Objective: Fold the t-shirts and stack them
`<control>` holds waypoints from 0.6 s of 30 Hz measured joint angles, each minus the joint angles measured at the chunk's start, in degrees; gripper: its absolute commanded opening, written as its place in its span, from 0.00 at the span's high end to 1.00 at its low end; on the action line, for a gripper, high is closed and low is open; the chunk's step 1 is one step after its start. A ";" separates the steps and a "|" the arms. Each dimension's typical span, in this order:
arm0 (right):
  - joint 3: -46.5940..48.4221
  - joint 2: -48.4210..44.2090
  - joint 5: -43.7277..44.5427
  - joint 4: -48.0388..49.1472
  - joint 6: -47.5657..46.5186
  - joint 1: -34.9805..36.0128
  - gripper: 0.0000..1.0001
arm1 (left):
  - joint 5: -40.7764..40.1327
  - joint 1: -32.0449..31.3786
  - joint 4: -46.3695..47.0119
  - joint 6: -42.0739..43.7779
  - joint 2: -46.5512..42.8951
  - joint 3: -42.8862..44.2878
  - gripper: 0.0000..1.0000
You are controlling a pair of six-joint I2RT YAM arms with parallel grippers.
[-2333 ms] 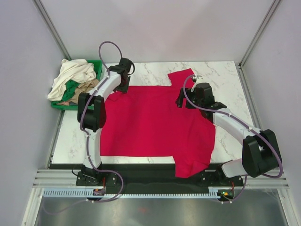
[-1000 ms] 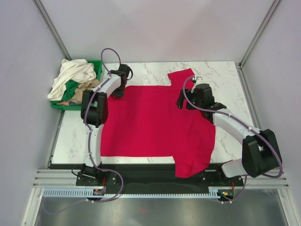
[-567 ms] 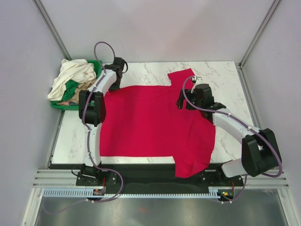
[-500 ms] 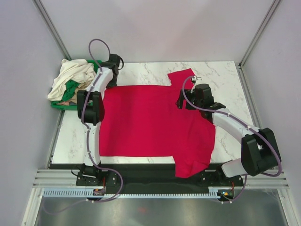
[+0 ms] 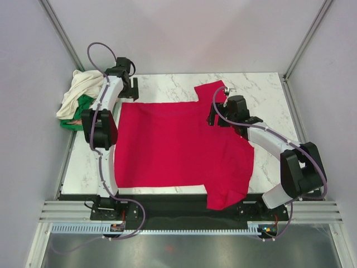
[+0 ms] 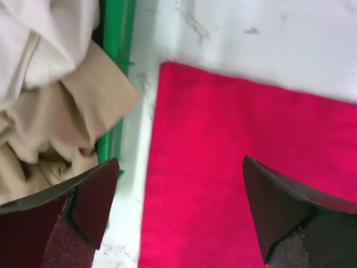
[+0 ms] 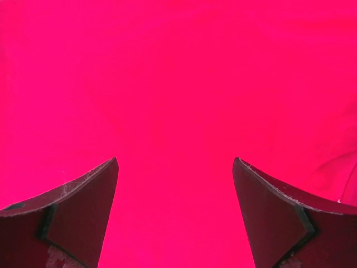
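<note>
A crimson-red t-shirt [image 5: 178,145] lies spread flat on the marble table, one sleeve hanging over the near edge. My left gripper [image 5: 131,90] hovers open over the shirt's far left corner [image 6: 240,167], nothing between its fingers [image 6: 95,195]. At the far right shoulder my right gripper [image 5: 212,118] stands open just above the red fabric [image 7: 178,72], which fills its wrist view. A cream-white t-shirt [image 5: 83,88] and a tan-beige t-shirt [image 6: 67,111] are heaped together at the far left.
The green tray [image 5: 83,104] holding the heaped shirts sits on the table's far left corner; its rim [image 6: 117,56] lies close beside the red shirt's edge. Bare marble [image 5: 268,95] shows at the far right. Grey walls enclose the table.
My left gripper carried the shirt's far left corner outward toward the tray, flattening that side, then let go and opened. The right arm shifted slightly and stayed open.
</note>
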 measured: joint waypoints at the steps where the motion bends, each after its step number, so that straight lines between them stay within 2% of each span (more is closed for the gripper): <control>1: 1.07 0.81 0.17 -0.13 0.15 0.00 0.09 | 1.07 -0.68 0.26 -0.87 -2.62 -2.56 0.00; 6: 8.35 6.73 2.08 -1.42 0.94 -0.02 0.08 | 4.11 -4.59 5.46 -4.57 -20.02 -21.84 0.00; 10: 15.21 12.92 4.92 -3.26 1.33 -0.79 0.07 | 6.82 -6.56 11.41 -7.45 -29.46 -35.82 0.00; 14: 22.60 20.41 8.00 -5.75 3.13 -3.63 0.08 | 9.05 -6.08 15.52 -9.99 -30.80 -45.92 0.00; 18: 26.99 26.75 9.75 -8.00 5.05 -7.39 0.08 | 11.02 -5.73 18.08 -11.58 -26.95 -48.70 0.00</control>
